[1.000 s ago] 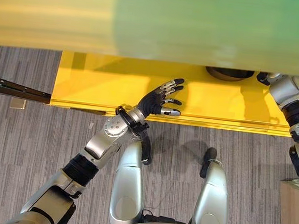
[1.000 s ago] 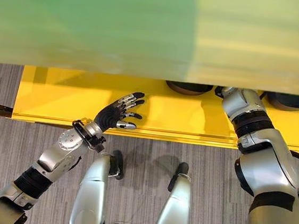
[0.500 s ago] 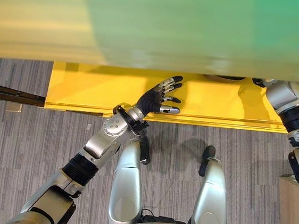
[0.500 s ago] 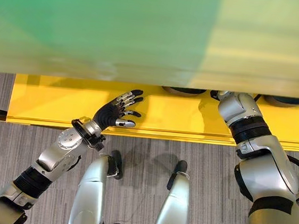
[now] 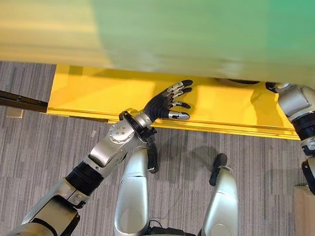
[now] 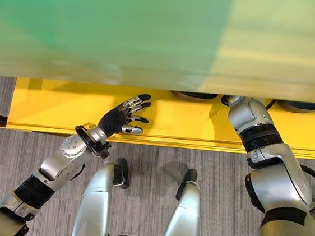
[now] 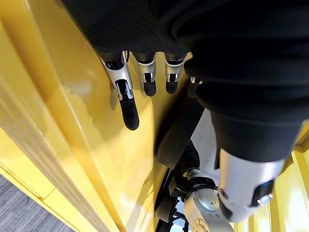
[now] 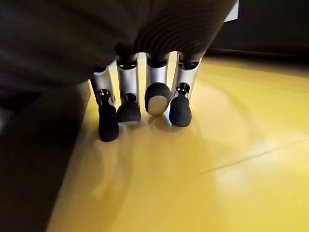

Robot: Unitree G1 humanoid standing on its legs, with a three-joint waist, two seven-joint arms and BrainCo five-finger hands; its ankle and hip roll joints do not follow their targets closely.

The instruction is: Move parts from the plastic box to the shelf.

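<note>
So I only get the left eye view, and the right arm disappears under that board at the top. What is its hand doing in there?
Observer: The right wrist view shows the right hand over the yellow shelf, fingers relaxed, holding nothing.
Operator: Is there anything next to it?
Observer: Yes, a dark thing sits right beside the fingers on the shelf. I cannot tell what it is.
</note>
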